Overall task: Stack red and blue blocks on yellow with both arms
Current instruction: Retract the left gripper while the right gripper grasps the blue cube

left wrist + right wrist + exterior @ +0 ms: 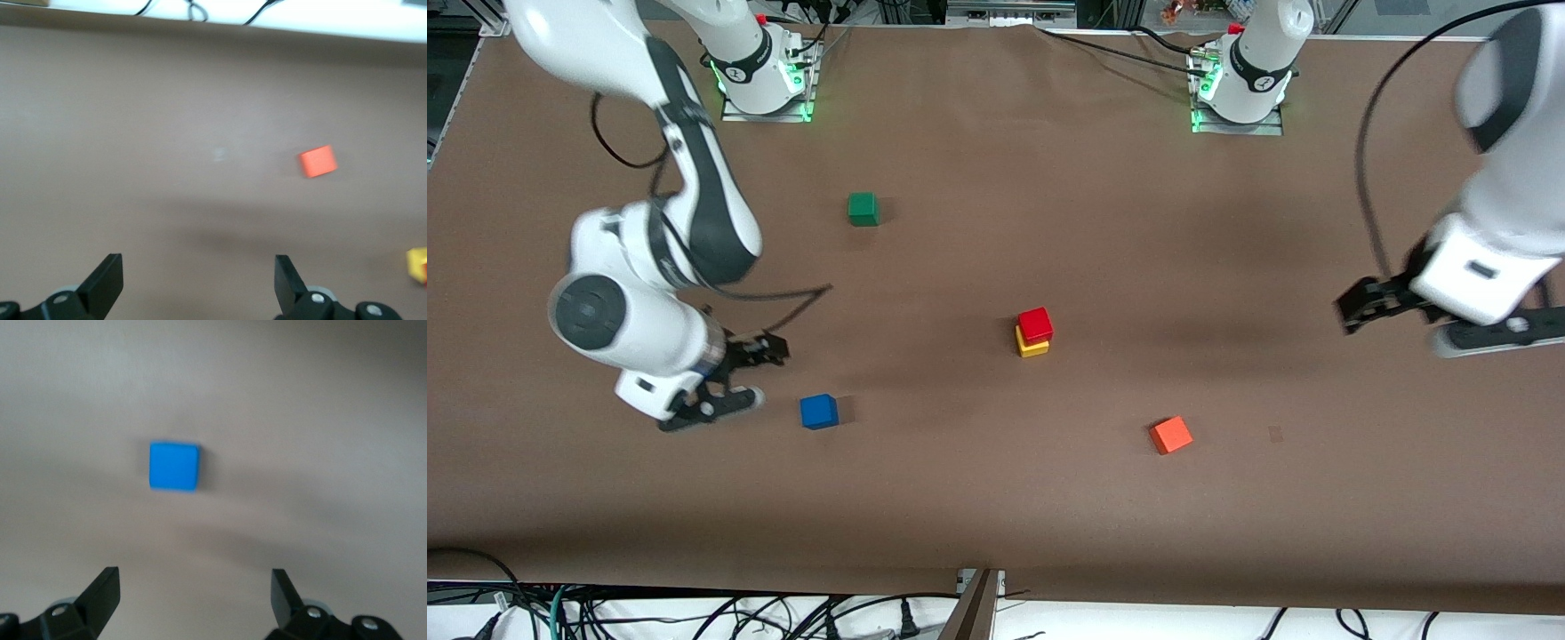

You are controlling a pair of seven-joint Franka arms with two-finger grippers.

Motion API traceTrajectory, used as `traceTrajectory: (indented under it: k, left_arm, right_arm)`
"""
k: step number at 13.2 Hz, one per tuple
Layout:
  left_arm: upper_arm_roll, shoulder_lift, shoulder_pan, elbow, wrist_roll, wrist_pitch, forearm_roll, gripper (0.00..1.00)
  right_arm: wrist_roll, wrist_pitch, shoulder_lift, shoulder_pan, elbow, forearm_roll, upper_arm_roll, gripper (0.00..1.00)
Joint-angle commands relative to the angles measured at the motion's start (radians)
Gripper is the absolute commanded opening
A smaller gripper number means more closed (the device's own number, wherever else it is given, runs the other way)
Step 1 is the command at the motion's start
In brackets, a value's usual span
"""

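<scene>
The red block (1036, 324) sits on the yellow block (1032, 345) near the table's middle; the yellow block also shows at the edge of the left wrist view (416, 262). The blue block (818, 412) lies alone on the table toward the right arm's end, nearer the front camera than the stack. My right gripper (767, 374) is open and empty, well above the table, to the side of the blue block and apart from it; the block shows ahead of the open fingers in the right wrist view (174, 465). My left gripper (1352, 313) is open and empty, up over the left arm's end of the table.
An orange cube (1170, 436) lies nearer the front camera than the stack, toward the left arm's end; it also shows in the left wrist view (317, 161). A green cube (863, 209) lies nearer the robots' bases. The table's front edge has cables below it.
</scene>
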Motion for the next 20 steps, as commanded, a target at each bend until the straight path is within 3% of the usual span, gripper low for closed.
traceTrajectory:
  k: [1,2,4,7,11,13,17,20]
  left_arm:
    - [-0.005,-0.056,0.076,-0.046,0.133,-0.028,0.003,1.0]
    - [-0.005,-0.068,0.087,-0.067,0.144,-0.029,-0.003,1.0]
    - [-0.005,-0.073,0.13,-0.124,0.177,-0.028,-0.13,1.0]
    - [-0.006,-0.062,0.128,-0.115,0.176,-0.029,-0.138,1.0]
    - [-0.011,-0.041,0.121,-0.087,0.173,-0.028,-0.134,1.0]
    - [-0.008,-0.041,0.119,-0.07,0.174,-0.031,-0.128,1.0]
    - [-0.011,-0.041,0.125,-0.066,0.174,-0.029,-0.075,1.0]
    - [-0.013,-0.041,0.13,-0.066,0.174,-0.029,-0.084,1.0]
  right_arm:
    - [0.038,0.139,0.136,0.014,0.071,0.012,0.013,1.0]
    - [0.03,0.199,0.169,0.019,0.073,0.009,0.013,1.0]
    - [0.032,0.264,0.207,0.026,0.079,0.009,0.013,0.99]
    - [0.032,0.307,0.256,0.026,0.099,0.01,0.013,0.91]
    - [0.056,0.302,0.263,0.028,0.09,0.027,0.013,0.49]
    - [0.067,0.237,0.241,0.034,0.094,0.033,0.016,0.28]
    - [0.232,-0.001,0.148,0.051,0.146,0.059,0.091,0.27]
    - [0.416,-0.101,0.109,0.13,0.215,0.061,0.111,0.27]
